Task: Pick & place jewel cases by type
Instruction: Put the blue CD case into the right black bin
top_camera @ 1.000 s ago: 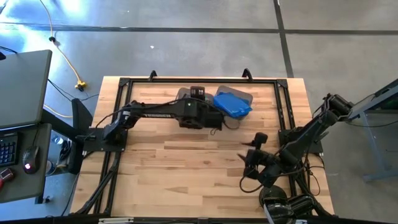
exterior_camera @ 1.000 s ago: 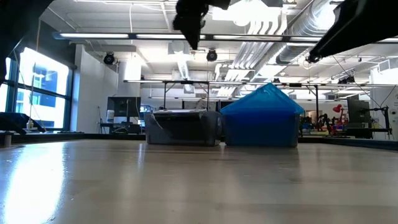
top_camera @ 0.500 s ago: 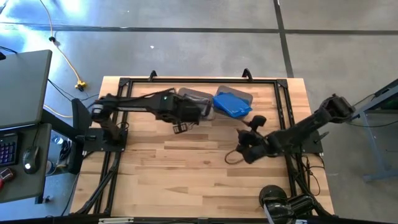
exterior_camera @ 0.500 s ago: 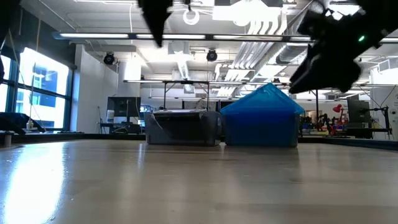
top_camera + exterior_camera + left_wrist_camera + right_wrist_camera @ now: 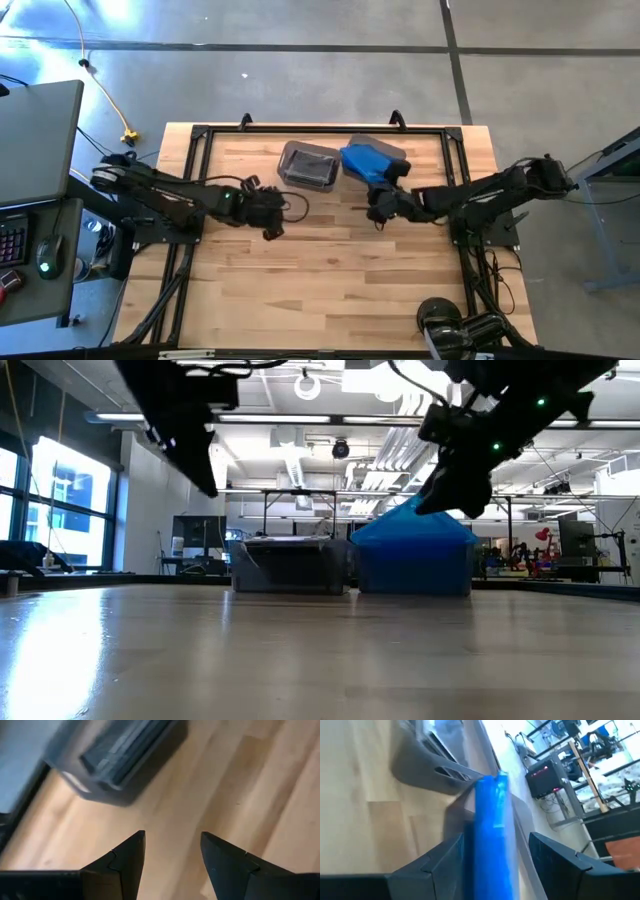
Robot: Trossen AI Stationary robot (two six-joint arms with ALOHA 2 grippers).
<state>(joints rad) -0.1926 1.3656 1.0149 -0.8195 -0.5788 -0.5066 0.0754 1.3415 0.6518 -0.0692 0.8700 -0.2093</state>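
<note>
a: pale wood, the table (image 5: 300, 290), bare along its front edge. what's nearest to that edge?

b: the left gripper (image 5: 272, 222), hanging above the boards just in front of the dark bin (image 5: 308, 165), off its left corner, jaws wide with nothing between them.

a: and the right gripper (image 5: 376, 208)?

b: in front of the dark bin's right-hand neighbour, the other bin (image 5: 392, 158), jaws wide too. a blue jewel case (image 5: 492, 840) shows between its fingers in the right wrist view; i cannot tell whether they touch it.

a: the cases?

b: dark jewel cases (image 5: 117, 750) lie flat in the dark bin; blue jewel cases (image 5: 368, 163) sit piled and tilted in the other bin, against the table's back edge.
</note>
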